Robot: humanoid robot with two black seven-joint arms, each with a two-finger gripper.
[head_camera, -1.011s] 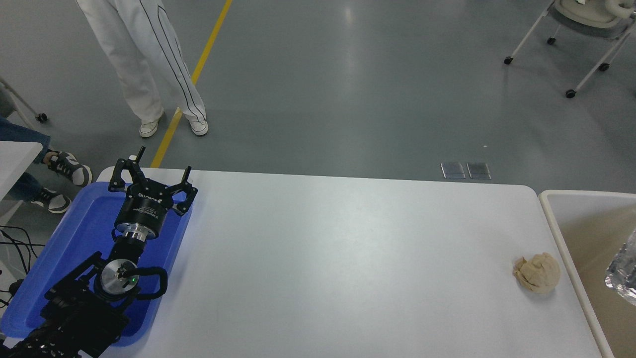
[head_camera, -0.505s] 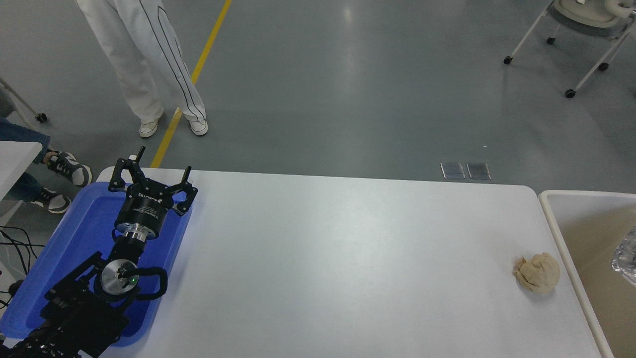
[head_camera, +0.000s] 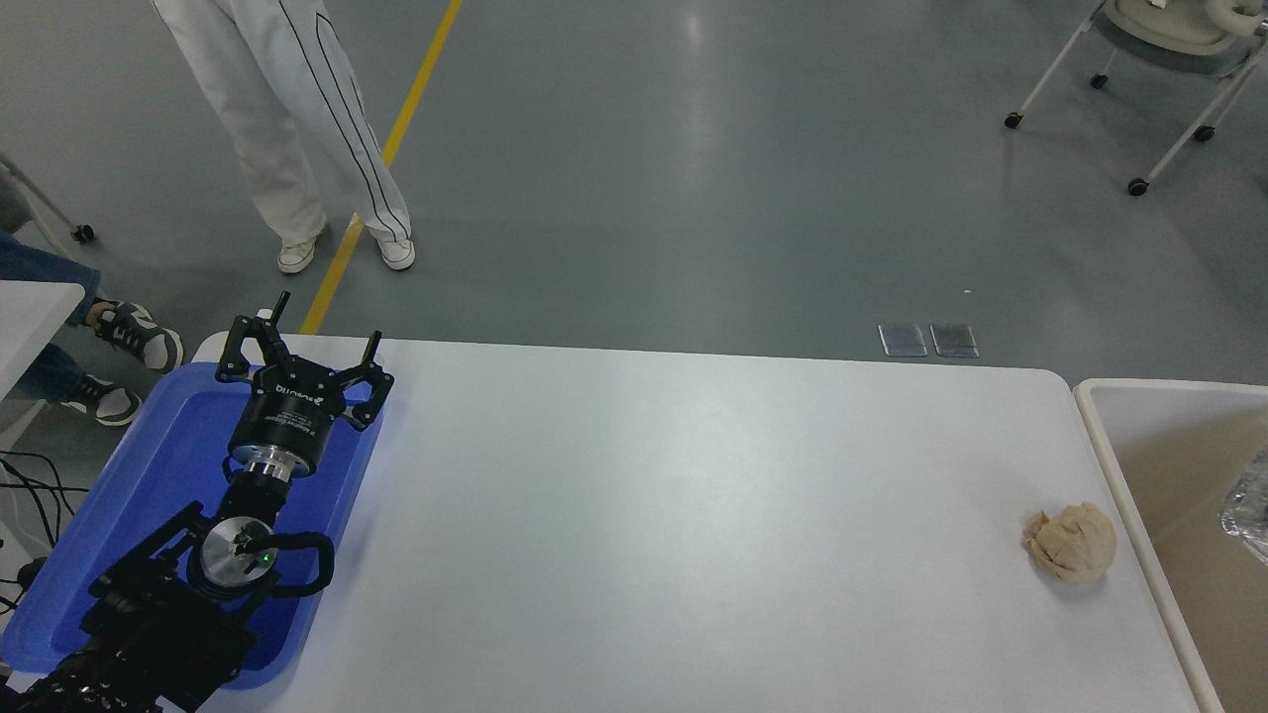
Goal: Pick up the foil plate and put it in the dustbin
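1. At the picture's right edge, inside the dustbin [head_camera: 1109, 436]: a sliver of the foil plate [head_camera: 1250, 503], shiny and crinkled, against the beige inner wall, mostly cut off by the frame.
2. Just left of the dustbin's thick cream rim, on the white tabletop [head_camera: 674, 515]: a tan crumpled paper ball [head_camera: 1070, 542], close to the rim but apart from it.
3. Over the blue tray [head_camera: 149, 475] at the tabletop's left end: the left claw [head_camera: 319, 329], black, pointing away from the camera, fingers spread wide open and holding nothing.
4. Behind that claw, toward the lower left corner: a silver wrist collar, a round joint with a small green light, and the black arm running out of the picture.
5. Off camera altogether: the right claw, so no word possible on how far it stands open.
6. Under the left arm: the tray's near half hidden, its far rim lying close to the tabletop's far left corner.
7. Beyond the tabletop, on the grey floor: a person's legs [head_camera: 287, 129] in white trousers with dark side stripes and white shoes, straddling a yellow floor line [head_camera: 396, 139].
8. At the far left edge: another person's feet in dark sneakers [head_camera: 139, 332], beside the corner of a second white surface.
9. At the top right: a wheeled white frame [head_camera: 1149, 89] on castors.
10. Near the tabletop's far edge, set in the floor: two small metal plates [head_camera: 929, 339] side by side.
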